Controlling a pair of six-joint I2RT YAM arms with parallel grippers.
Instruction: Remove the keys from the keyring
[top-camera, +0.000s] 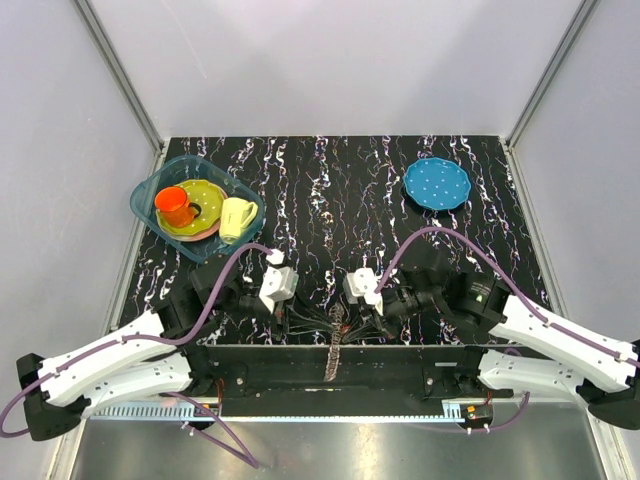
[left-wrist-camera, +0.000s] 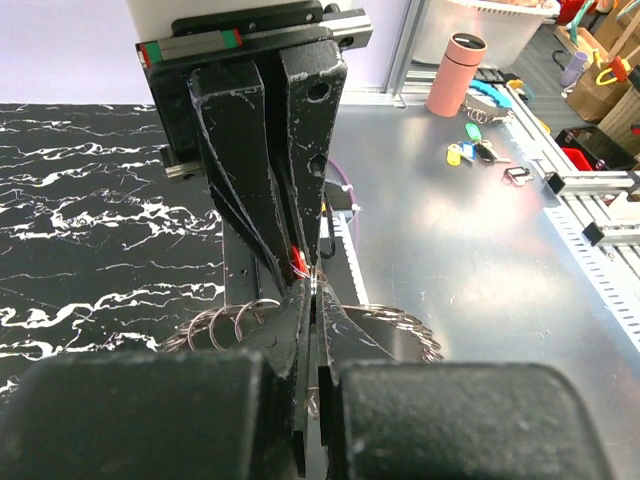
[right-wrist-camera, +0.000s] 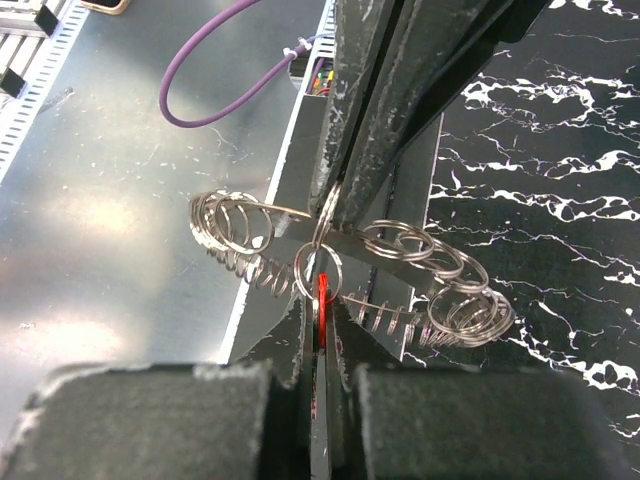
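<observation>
The keyring (top-camera: 335, 338), a grey metal loop fringed with many small rings, hangs between my two grippers over the table's near edge. In the right wrist view my right gripper (right-wrist-camera: 322, 300) is shut on a thin bright red key (right-wrist-camera: 322, 292) that hangs from a small ring. The left gripper's fingers (right-wrist-camera: 372, 120) reach in from the side and pinch a ring of the keyring (right-wrist-camera: 405, 245). In the left wrist view my left gripper (left-wrist-camera: 315, 292) is shut on the keyring (left-wrist-camera: 400, 322), with the red key (left-wrist-camera: 298, 260) just beyond its tips. From above, the left gripper (top-camera: 312, 320) and right gripper (top-camera: 362, 320) nearly meet tip to tip.
A clear blue tub (top-camera: 150, 190) at the back left holds an orange cup (top-camera: 175, 205), a yellow-green plate (top-camera: 208, 195) and a cream cup (top-camera: 236, 217). A blue dotted plate (top-camera: 437, 183) lies at the back right. A pink tumbler (left-wrist-camera: 456, 72) stands on the metal bench beyond.
</observation>
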